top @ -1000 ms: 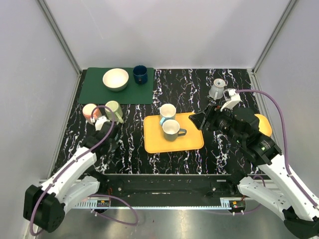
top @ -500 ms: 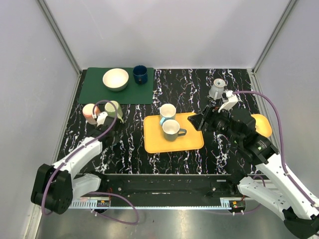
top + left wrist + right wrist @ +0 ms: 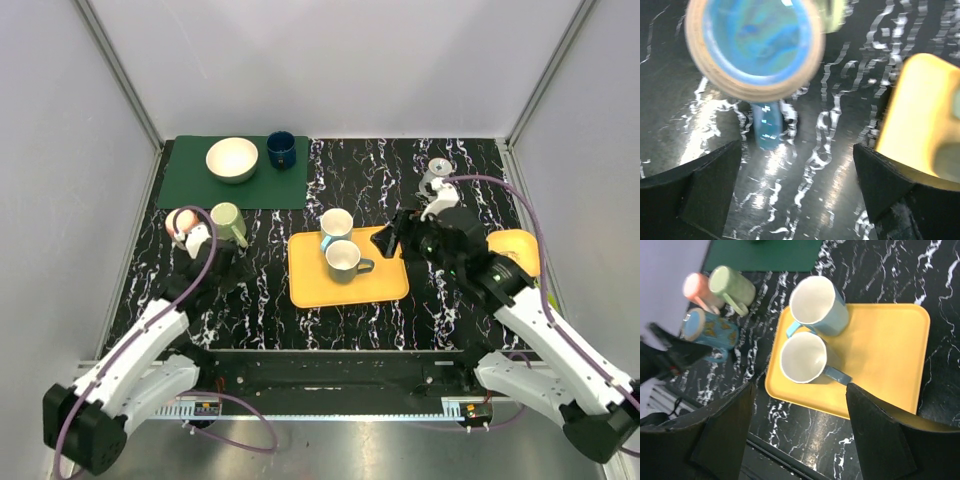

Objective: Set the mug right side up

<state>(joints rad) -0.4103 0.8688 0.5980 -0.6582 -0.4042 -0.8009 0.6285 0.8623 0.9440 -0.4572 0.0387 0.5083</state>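
Near the left edge of the table (image 3: pixel 340 170), looks all but done, with the blue mug (image 3: pixel 755 45) standing rim-up beyond the left gripper (image 3: pixel 796 150), its fingers spread apart and empty, leaving only withdrawal.

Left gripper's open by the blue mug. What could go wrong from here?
The open left gripper hangs close to the blue mug, whose handle faces it; pulling back carelessly might clip and tip it. The pink mug and green mug stand right beside it, so a sideways swing could knock them.
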